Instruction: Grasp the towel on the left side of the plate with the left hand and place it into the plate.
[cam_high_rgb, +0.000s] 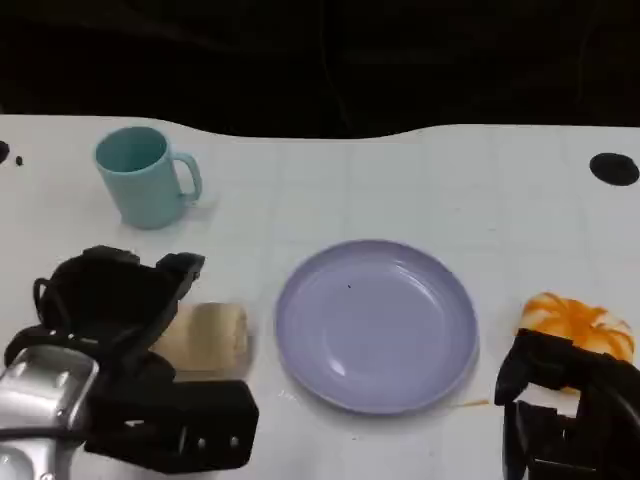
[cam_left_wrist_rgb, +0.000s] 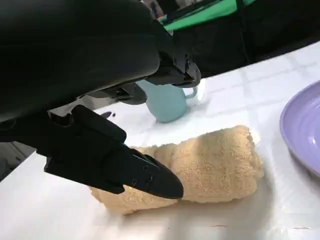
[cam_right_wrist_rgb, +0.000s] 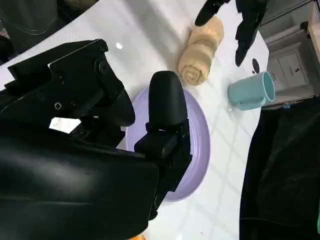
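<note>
At the lower left of the head view I see my left hand (cam_high_rgb: 120, 300) spread over the rolled towel (cam_high_rgb: 205, 338), fingers apart on both sides of it, holding nothing. The towel lies on the table (cam_high_rgb: 400, 170) just left of the purple plate (cam_high_rgb: 377, 322). At lower right my right hand (cam_high_rgb: 560, 400) holds nothing, fingers nearly closed, beside an orange thing (cam_high_rgb: 580, 320). In the upper left stands a blue mug (cam_high_rgb: 145, 175).

place: lab or test room | evidence: white table (cam_high_rgb: 420, 180); black backdrop (cam_high_rgb: 320, 50); green sheet (cam_left_wrist_rgb: 210, 12)
</note>
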